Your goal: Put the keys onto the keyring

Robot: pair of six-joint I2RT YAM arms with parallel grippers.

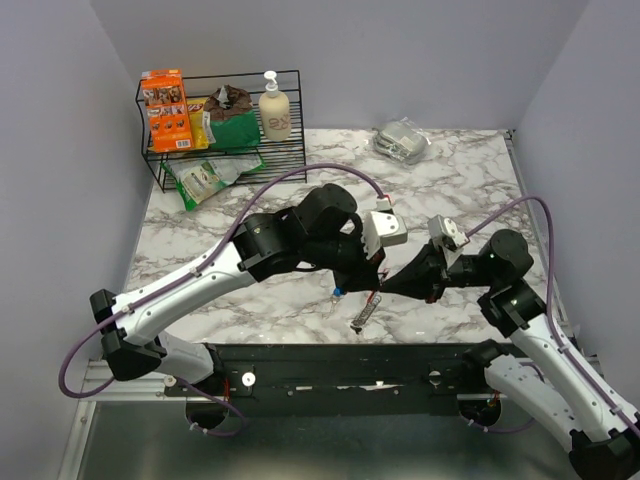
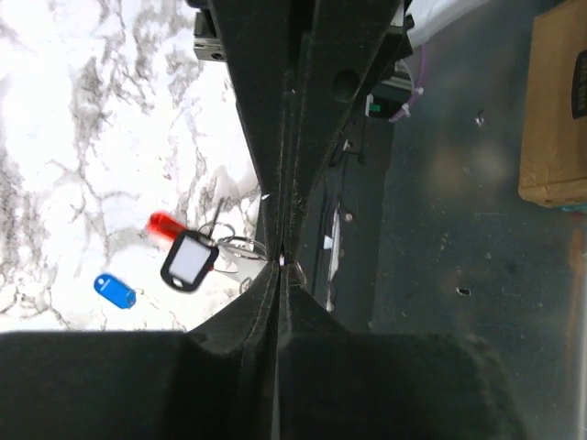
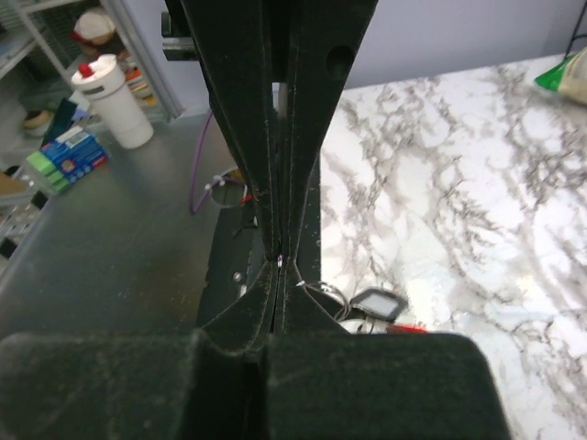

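My two grippers meet tip to tip high above the table. The left gripper (image 1: 372,278) (image 2: 281,263) has its jaws pressed together on a thin silver ring of the keyring (image 2: 237,247). From it hang a black tag with a white label (image 2: 188,259) and the red clip (image 2: 163,225). The right gripper (image 1: 386,286) (image 3: 279,264) is shut on the same silver ring (image 3: 334,297), with the tag (image 3: 377,302) just beside it. A short silver chain (image 1: 365,312) dangles below both. A blue-headed key (image 2: 115,291) (image 1: 340,293) lies apart on the marble.
A black wire rack (image 1: 225,160) at the back left holds snack packets and a soap bottle (image 1: 274,110). A foil packet (image 1: 402,140) lies at the back right. Off the table stand a cardboard box (image 2: 555,101) and a white bottle (image 3: 110,101).
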